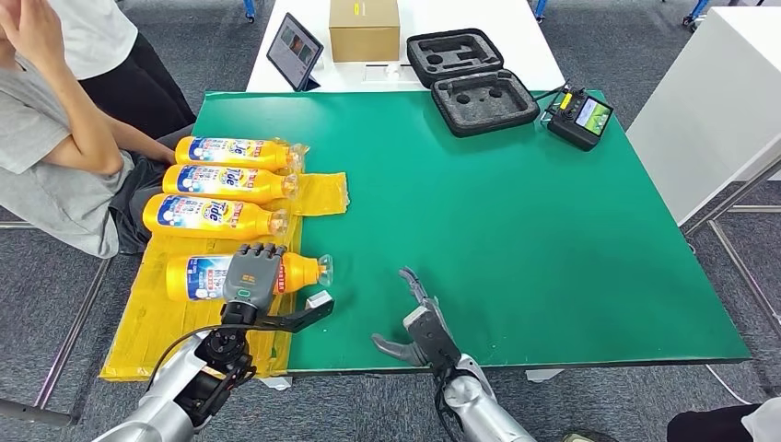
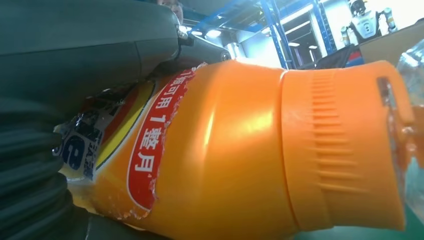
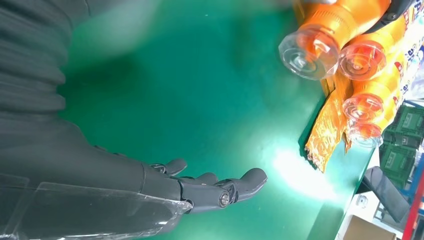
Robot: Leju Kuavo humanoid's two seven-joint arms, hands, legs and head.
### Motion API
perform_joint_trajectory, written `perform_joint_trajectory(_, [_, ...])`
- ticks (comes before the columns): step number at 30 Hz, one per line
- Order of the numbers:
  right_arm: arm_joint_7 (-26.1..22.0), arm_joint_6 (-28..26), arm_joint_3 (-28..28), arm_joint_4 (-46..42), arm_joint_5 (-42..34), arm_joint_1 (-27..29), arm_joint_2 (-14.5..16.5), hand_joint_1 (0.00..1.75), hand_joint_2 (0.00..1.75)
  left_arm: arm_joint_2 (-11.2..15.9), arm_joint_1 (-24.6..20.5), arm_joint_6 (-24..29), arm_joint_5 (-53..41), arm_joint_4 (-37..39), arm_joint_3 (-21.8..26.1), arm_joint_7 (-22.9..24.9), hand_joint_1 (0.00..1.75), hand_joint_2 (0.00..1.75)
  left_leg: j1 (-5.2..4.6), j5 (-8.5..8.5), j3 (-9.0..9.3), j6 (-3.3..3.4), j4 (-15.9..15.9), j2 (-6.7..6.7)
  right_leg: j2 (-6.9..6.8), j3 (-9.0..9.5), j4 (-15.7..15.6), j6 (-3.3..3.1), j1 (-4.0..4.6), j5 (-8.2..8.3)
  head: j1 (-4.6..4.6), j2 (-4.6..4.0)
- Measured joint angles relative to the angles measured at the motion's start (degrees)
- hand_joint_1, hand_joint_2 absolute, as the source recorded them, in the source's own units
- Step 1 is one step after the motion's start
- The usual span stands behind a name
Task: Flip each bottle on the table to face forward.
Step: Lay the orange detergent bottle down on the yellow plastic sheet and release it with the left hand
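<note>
Several orange Tide bottles lie on their sides on a yellow sheet (image 1: 318, 195) at the table's left, caps pointing right. My left hand (image 1: 250, 274) grips the nearest bottle (image 1: 198, 277), fingers wrapped over its middle. The left wrist view shows that bottle's neck and ribbed orange cap (image 2: 340, 145) close up. Three more bottles (image 1: 216, 216) (image 1: 230, 182) (image 1: 235, 152) lie behind it with labels up. My right hand (image 1: 419, 318) hovers open above the green table (image 1: 516, 221) near the front edge, to the right of the held bottle. The clear cap covers (image 3: 307, 52) show in the right wrist view.
A seated person (image 1: 55, 138) is at the table's left side. At the back stand a black foam case (image 1: 474, 78), a handheld device (image 1: 578, 117), a cardboard box (image 1: 364, 29) and a tablet (image 1: 295, 51). The table's front edge is close to both hands.
</note>
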Motion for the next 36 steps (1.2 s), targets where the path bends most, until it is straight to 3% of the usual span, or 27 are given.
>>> perform_joint_trajectory(6, [0.00,0.16,-0.02,0.01,0.57,0.09,0.01,0.00,1.75,-0.32,-1.59,-1.03,-0.13,2.47,0.50,-0.85,1.71,1.75,0.00,0.01,0.01,0.00,0.00,0.00,0.00,0.02,0.00,0.00,0.00,0.00,-0.01,0.00])
perform_joint_trajectory(10, [0.00,0.15,-0.18,0.02,0.79,0.08,-0.01,0.00,1.75,-0.69,-2.61,-1.67,-0.10,3.99,0.98,-2.04,1.39,1.75,0.01,0.05,0.05,0.00,-0.01,-0.01,-0.01,0.07,0.00,0.00,0.01,0.00,-0.01,0.00])
perform_joint_trajectory(12, [0.00,0.13,-0.29,0.03,0.88,0.08,-0.01,0.00,1.75,-0.87,-2.92,-1.62,-0.10,4.55,1.21,-2.32,1.35,1.75,0.01,0.08,0.06,0.01,-0.01,-0.01,-0.01,0.09,0.00,0.00,0.01,0.01,-0.01,0.00])
perform_joint_trajectory(13, [0.00,0.13,-0.33,0.04,0.94,0.08,-0.01,0.00,1.75,-0.95,-3.05,-1.37,-0.10,4.80,1.32,-2.50,1.21,1.75,0.01,0.09,0.06,0.02,-0.01,-0.01,-0.01,0.10,0.00,0.00,0.00,0.01,-0.01,0.00])
perform_joint_trajectory(16, [0.00,0.15,-0.38,0.15,1.06,0.05,0.00,0.00,1.75,-1.11,-3.28,-0.56,0.02,5.49,1.55,-3.31,0.57,1.75,0.01,0.10,0.06,0.02,-0.01,-0.02,-0.03,0.11,0.00,0.00,0.00,0.01,-0.01,0.00])
perform_joint_trajectory(17, [0.00,0.21,-0.39,0.22,1.14,0.03,0.01,0.00,1.75,-1.17,-3.31,-0.44,0.10,5.63,1.65,-3.62,0.46,1.75,0.01,0.10,0.06,0.02,-0.01,-0.03,-0.03,0.12,0.00,0.00,0.00,0.01,-0.01,0.00])
perform_joint_trajectory(21, [0.00,0.48,-0.42,0.60,1.74,-0.05,0.02,0.00,1.75,-1.36,-3.33,-0.55,0.33,5.92,2.16,-4.40,0.30,1.75,0.00,0.11,0.06,0.03,-0.01,-0.05,-0.06,0.13,0.00,0.00,0.00,0.01,-0.01,0.00])
perform_joint_trajectory(28, [0.00,0.46,-0.43,1.22,2.02,-0.33,0.01,0.00,1.75,-1.43,-3.28,-0.21,0.74,6.09,2.90,-5.51,0.30,1.75,0.00,0.11,0.06,0.03,-0.01,-0.06,-0.07,0.14,0.00,0.00,0.00,0.01,-0.01,0.00])
perform_joint_trajectory(32, [0.00,0.39,-0.49,1.36,1.97,-0.34,-0.01,0.00,1.75,-1.44,-3.17,0.47,2.01,6.09,3.27,-6.89,0.40,1.75,0.00,0.11,0.06,0.03,-0.01,-0.06,-0.08,0.13,0.00,0.00,0.00,0.01,-0.01,0.00])
perform_joint_trajectory(36, [0.00,-0.80,-0.99,1.36,1.94,-0.36,-0.01,0.00,1.75,-1.58,-2.87,0.69,6.10,6.09,4.34,-10.69,0.19,1.75,0.00,0.11,0.05,0.03,-0.01,-0.10,-0.12,0.13,0.00,0.00,0.00,0.01,-0.01,0.00])
